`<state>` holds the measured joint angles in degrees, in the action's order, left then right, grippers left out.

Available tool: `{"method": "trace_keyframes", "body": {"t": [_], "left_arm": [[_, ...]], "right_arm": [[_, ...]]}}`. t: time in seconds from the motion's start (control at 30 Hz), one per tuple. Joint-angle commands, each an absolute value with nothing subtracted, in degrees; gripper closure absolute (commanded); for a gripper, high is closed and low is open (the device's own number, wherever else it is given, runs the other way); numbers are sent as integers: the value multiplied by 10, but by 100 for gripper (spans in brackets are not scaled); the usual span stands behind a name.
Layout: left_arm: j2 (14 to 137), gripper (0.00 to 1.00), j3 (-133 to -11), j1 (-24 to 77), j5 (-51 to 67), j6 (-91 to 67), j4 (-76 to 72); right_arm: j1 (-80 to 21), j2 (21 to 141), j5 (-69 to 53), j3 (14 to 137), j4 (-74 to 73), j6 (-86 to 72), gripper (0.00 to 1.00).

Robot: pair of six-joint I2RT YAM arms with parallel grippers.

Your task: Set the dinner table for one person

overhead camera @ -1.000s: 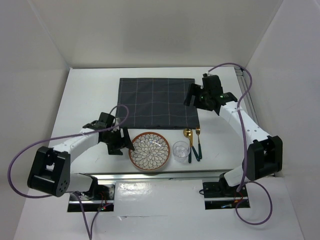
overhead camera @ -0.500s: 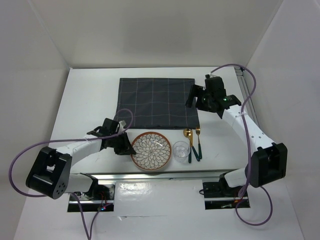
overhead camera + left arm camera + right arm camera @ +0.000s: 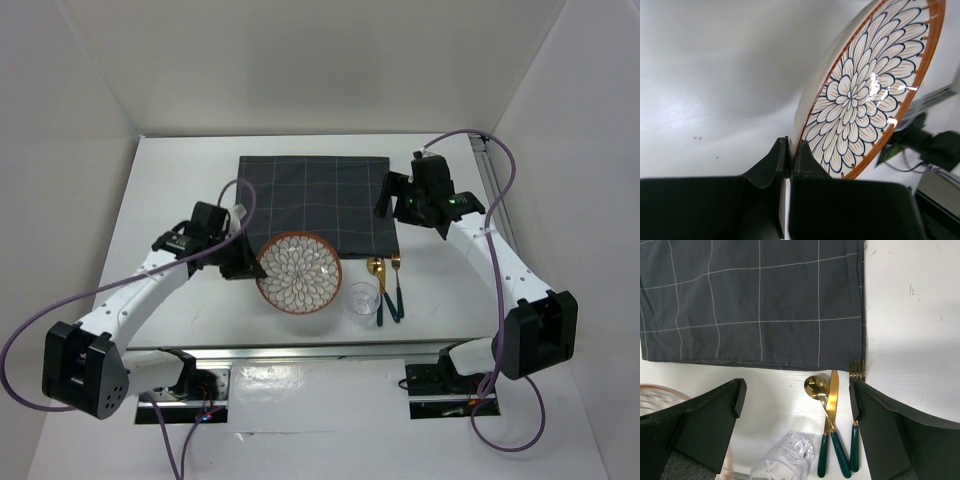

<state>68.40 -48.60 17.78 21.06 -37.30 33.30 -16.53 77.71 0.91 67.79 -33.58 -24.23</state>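
Gripping the plate's (image 3: pixel 299 272) rim, the left fingers (image 3: pixel 781 156) held it tilted above the counter (image 3: pixel 180 180), near its front edge. The right fingers (image 3: pixel 388 195) gaped empty over the cloth's (image 3: pixel 310 205) right edge. Next, I judged, the plate needed laying flat on the cloth.

We have two slim arms, the left arm (image 3: pixel 135 292) and the right arm (image 3: pixel 495 262), each built of white shell links between black joint housings. A big, boxy black shoulder joint (image 3: pixel 85 365) anchors each one by the near edge of the dinner table (image 3: pixel 180 180). A purple cable (image 3: pixel 470 132) loops loosely off each arm. Our wrists are black. The right gripper (image 3: pixel 797 387) ends in two matte black, wedge-shaped fingers (image 3: pixel 705 420), and the left gripper (image 3: pixel 790 150) has the same.
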Motion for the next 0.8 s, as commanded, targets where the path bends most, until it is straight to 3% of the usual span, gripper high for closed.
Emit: {"method": "trace_keyframes", "body": {"t": [0.0, 0.1, 0.43, 0.77], "left_arm": [[692, 100, -621, 157, 250, -380, 327], [736, 100, -682, 145, 250, -402, 282], [1047, 100, -909, 133, 271, -460, 184], [1194, 100, -957, 122, 279, -482, 134]], "right_arm": [[-170, 756, 23, 686, -342, -238, 3], [-170, 756, 28, 686, -347, -238, 3], [-164, 751, 39, 686, -370, -233, 3], [-159, 745, 44, 686, -399, -233, 3]]}}
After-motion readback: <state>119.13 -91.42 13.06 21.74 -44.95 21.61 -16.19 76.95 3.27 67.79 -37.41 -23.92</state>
